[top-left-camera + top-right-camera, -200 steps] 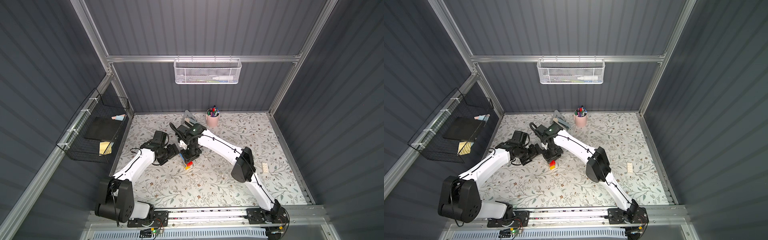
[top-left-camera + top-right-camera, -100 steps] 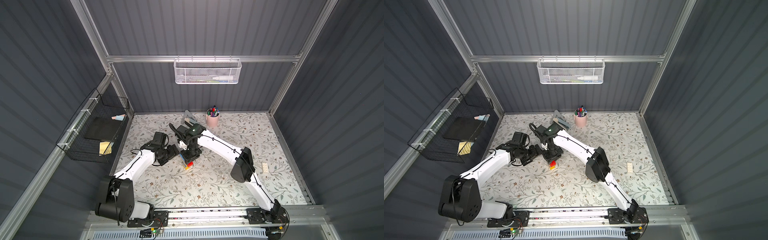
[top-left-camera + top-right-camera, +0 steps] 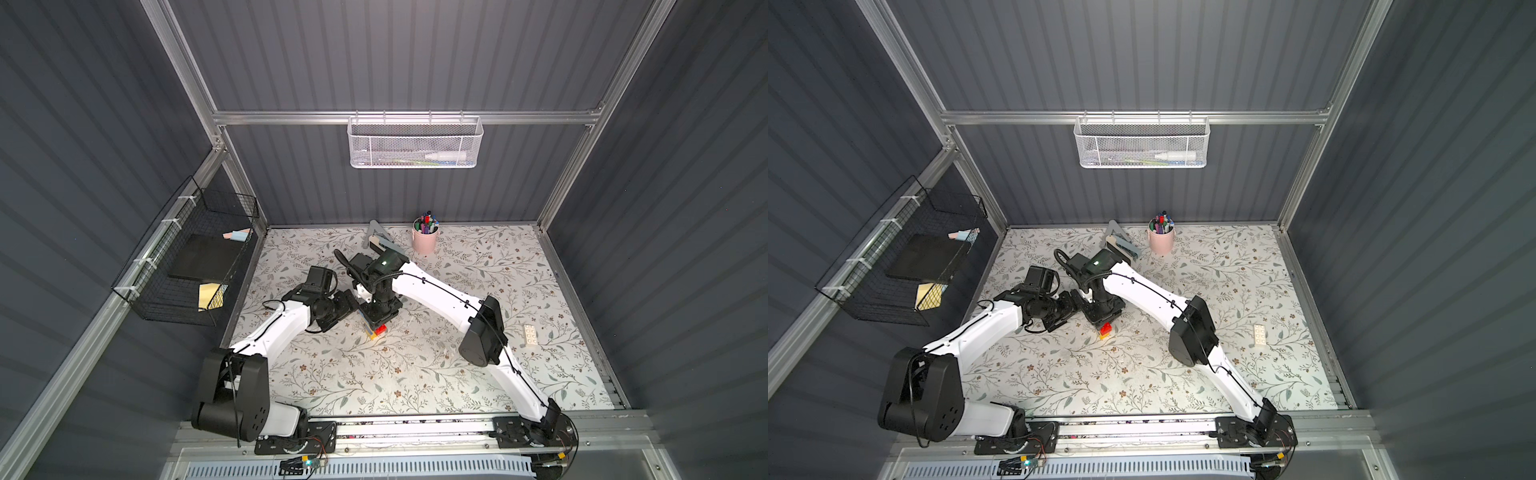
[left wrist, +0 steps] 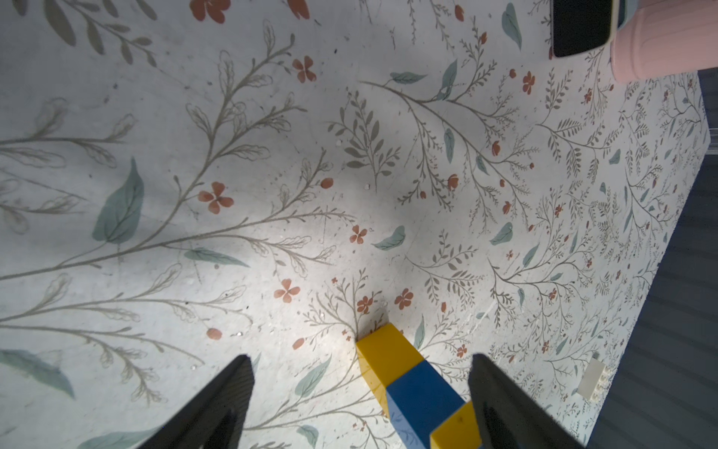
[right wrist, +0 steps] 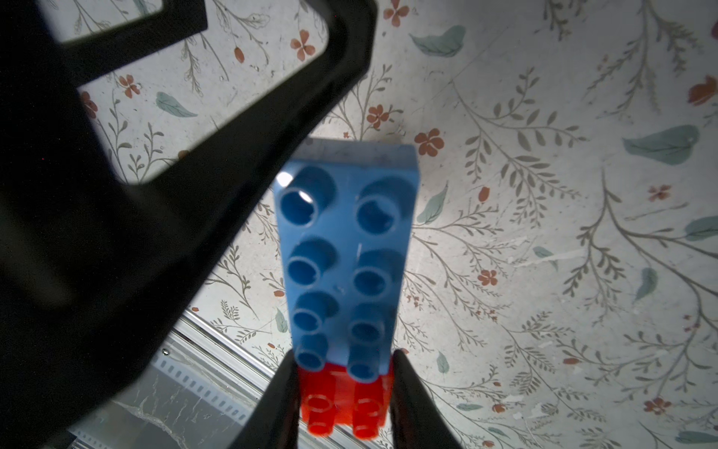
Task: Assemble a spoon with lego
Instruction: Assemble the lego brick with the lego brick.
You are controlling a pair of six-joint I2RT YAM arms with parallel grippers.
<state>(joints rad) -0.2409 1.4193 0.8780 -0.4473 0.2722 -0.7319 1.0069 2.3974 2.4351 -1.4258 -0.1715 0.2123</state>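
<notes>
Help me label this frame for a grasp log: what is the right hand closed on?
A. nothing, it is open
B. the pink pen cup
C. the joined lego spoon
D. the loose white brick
C: in the right wrist view the right hand pinches the spoon at its light blue and red end. The white brick lies apart on the mat, and the pink cup stands at the back.

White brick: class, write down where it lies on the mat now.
In both top views the white brick lies flat on the mat, alone near its right edge, just beyond the right arm's black elbow.
</notes>
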